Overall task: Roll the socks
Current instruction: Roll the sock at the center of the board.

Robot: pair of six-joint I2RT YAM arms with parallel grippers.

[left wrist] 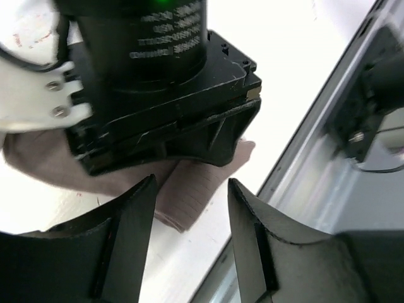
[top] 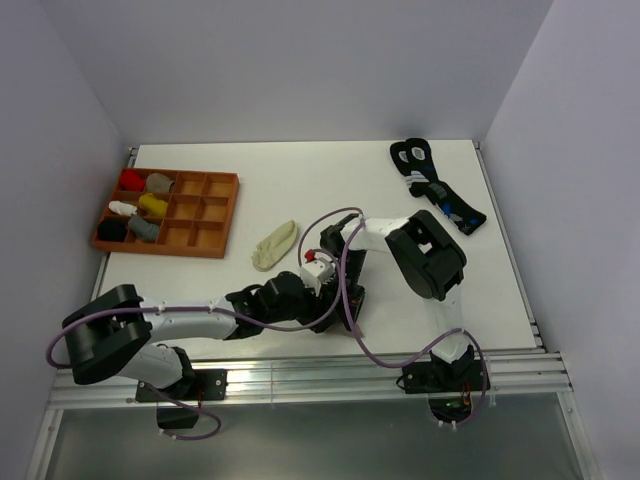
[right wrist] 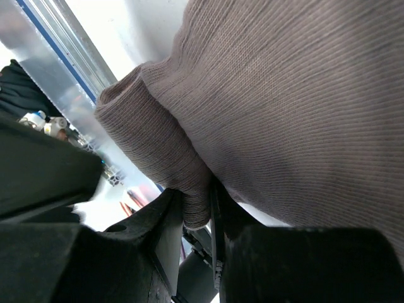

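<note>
The taupe sock (right wrist: 303,95) fills the right wrist view, and my right gripper (right wrist: 197,199) is shut on a folded edge of it. In the left wrist view the same sock (left wrist: 189,196) lies on the white table under the right gripper's black body (left wrist: 164,101). My left gripper (left wrist: 190,184) is open, its fingers on either side of the sock's ribbed end near the table's front rail. In the top view both grippers meet at the near middle (top: 318,292) and hide this sock. The pale cream sock (top: 275,243) lies flat just beyond them, untouched.
A brown compartment tray (top: 210,215) with small sock bundles stands at the back left. Black socks with blue-and-white marks (top: 432,187) lie at the back right. The metal front rail (left wrist: 328,158) runs close beside the left fingers.
</note>
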